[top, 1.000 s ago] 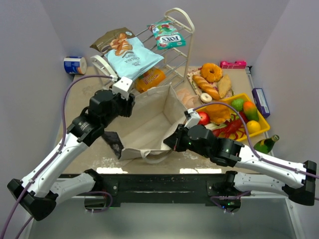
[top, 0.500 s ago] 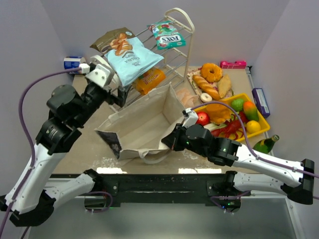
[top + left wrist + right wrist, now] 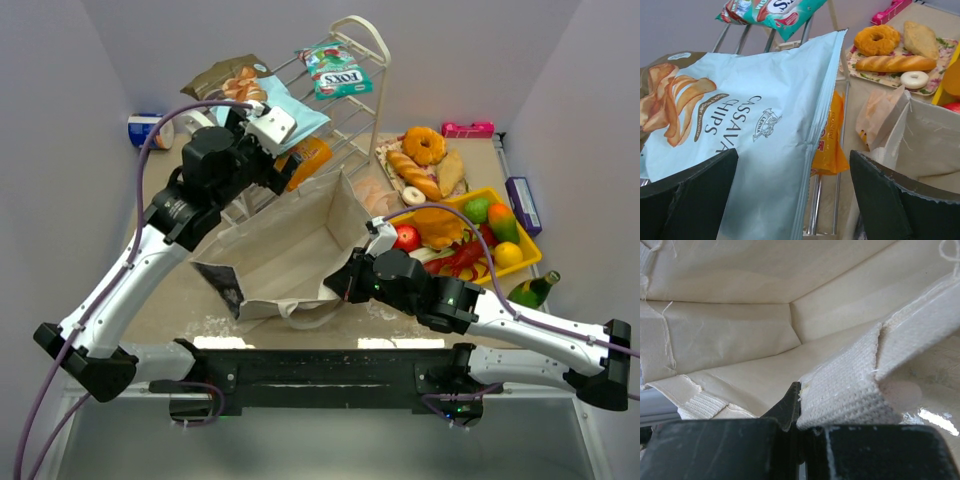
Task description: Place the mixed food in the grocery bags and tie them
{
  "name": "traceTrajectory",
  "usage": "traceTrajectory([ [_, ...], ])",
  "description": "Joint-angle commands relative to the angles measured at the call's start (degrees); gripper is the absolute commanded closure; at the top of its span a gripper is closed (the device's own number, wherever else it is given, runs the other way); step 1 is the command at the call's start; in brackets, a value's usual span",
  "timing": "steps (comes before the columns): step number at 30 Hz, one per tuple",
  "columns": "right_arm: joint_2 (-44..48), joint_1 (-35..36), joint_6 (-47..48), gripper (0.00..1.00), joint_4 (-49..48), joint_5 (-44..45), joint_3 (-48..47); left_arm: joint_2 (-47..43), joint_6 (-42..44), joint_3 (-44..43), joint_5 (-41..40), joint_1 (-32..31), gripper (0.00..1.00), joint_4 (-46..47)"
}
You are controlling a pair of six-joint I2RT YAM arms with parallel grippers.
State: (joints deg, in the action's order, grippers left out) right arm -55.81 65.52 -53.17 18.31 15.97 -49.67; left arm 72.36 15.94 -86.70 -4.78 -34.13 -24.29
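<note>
Honestly this one's barely started as far as I can tell. The beige cloth tote (image 3: 290, 250) is lying on the table with its mouth open, and the right gripper (image 3: 348, 283) is clamped shut on the rim, right by the woven strap, propping that edge up. I can't spot a single item inside it. The left gripper (image 3: 794, 170) is up at the wire rack (image 3: 350, 120) with its jaws spread wide either side of the light blue chips packet (image 3: 755, 120), not touching it and holding nothing, so my guess is that's the first pick. The snacks are all on the rack: the blue packet with its brown top end, the green-white packet (image 3: 333, 68) up top and the orange packet (image 3: 832, 135) lower down. The toy fruit's over in the yellow tray (image 3: 528, 262) on the right, red apple (image 3: 408, 237) and the rest. The thin peach-pink plastic bag (image 3: 880, 112) is slumped just behind the tote, and from here I can't tell if anything's in it. So: all the packing left, plus both ties.
</note>
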Motion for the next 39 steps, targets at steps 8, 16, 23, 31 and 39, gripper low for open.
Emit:
traceTrajectory([
  [8,1.1,0.1,1.6,1.0,-5.2,0.9,-0.7,-2.8,5.3,4.3,-9.0,0.4,0.0,12.5],
  [16,1.4,0.1,1.9,1.0,-5.4,0.6,-0.7,-1.2,3.9,1.9,-8.8,0.4,0.6,10.1],
  [23,1.7,0.1,1.9,1.0,-5.3,1.2,-0.6,-1.7,1.9,-2.4,-5.8,0.4,1.0,11.0],
  [31,1.5,0.1,2.0,1.0,-6.0,2.7,-0.5,-2.6,-3.5,-12.3,1.3,0.4,1.0,10.1],
  [39,1.7,0.1,2.1,1.0,-6.1,3.3,-0.6,-6.5,-18.7,-15.8,15.8,0.4,1.0,7.1],
])
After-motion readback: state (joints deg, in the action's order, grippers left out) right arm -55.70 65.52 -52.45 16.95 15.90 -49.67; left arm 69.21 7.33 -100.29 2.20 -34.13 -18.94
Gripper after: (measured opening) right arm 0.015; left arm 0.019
